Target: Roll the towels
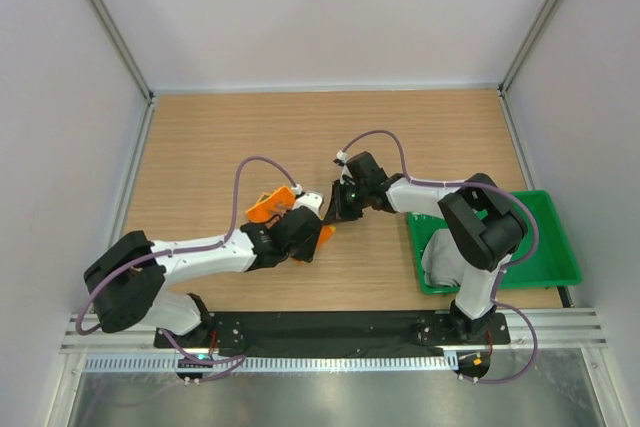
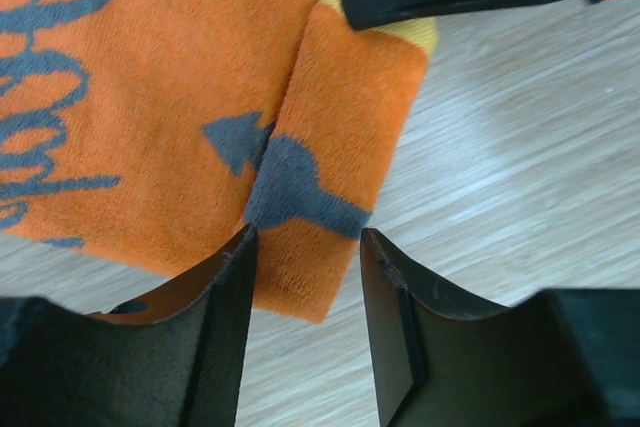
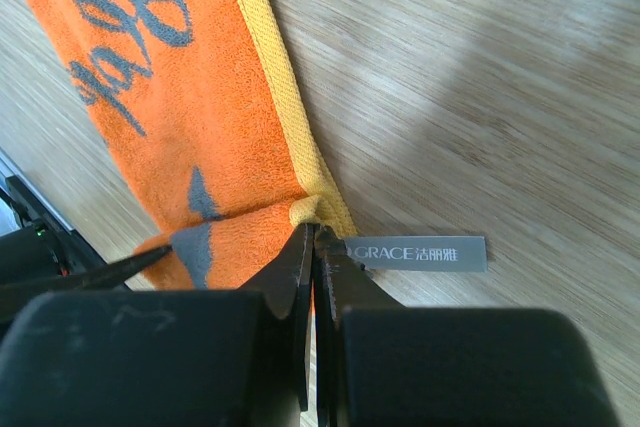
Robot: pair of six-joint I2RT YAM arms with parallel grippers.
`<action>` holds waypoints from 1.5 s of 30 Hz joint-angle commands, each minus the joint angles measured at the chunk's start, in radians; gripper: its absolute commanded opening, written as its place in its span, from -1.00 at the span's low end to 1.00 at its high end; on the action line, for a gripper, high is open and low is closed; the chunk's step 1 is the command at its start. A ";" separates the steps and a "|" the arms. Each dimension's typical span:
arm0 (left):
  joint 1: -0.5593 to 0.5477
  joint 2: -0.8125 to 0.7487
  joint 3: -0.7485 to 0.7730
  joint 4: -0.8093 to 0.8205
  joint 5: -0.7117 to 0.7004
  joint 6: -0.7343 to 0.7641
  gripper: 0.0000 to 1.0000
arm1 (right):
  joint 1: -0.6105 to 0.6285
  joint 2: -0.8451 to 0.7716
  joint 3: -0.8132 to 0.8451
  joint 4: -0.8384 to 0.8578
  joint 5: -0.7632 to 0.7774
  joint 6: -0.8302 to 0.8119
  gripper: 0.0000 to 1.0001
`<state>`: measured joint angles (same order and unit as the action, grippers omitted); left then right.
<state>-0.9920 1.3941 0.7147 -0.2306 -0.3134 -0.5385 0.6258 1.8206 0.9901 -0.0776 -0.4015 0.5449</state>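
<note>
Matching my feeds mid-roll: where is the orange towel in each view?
Top: towel at centre, just left of the right gripper.
Left wrist: towel fills the upper left.
Right wrist: towel upper left, running down to bottom centre.
Shared landmark: right gripper pinching its yellow edge.

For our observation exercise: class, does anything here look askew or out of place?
The orange towel has one end folded over, breaking its print at the crease; the right pincer pinches its yellow edge.

Bright, even light. In the right wrist view soft shadows cross the table [image 3: 480, 97] beside the orange towel [image 3: 150, 97]; grain there blurs.
</note>
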 commanded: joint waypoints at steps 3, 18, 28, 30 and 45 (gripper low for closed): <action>0.001 -0.001 -0.037 0.045 -0.064 0.003 -0.04 | 0.005 0.023 0.031 -0.040 0.026 -0.023 -0.98; -0.023 0.005 -0.109 0.051 0.034 -0.057 -0.04 | 0.006 0.062 0.125 -0.085 0.023 -0.033 -0.98; -0.103 0.049 -0.094 0.010 -0.003 -0.109 -0.01 | 0.005 0.103 0.193 -0.122 0.015 -0.045 -0.98; -0.128 0.069 -0.080 -0.015 -0.027 -0.118 -0.02 | 0.005 0.101 0.194 -0.123 0.015 -0.045 -0.98; -0.157 0.172 -0.004 -0.050 -0.096 -0.169 -0.08 | -0.116 -0.048 0.231 -0.251 0.113 -0.071 0.02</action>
<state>-1.1454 1.5215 0.7238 -0.2523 -0.4496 -0.6724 0.5728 1.8992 1.2022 -0.2905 -0.3344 0.4889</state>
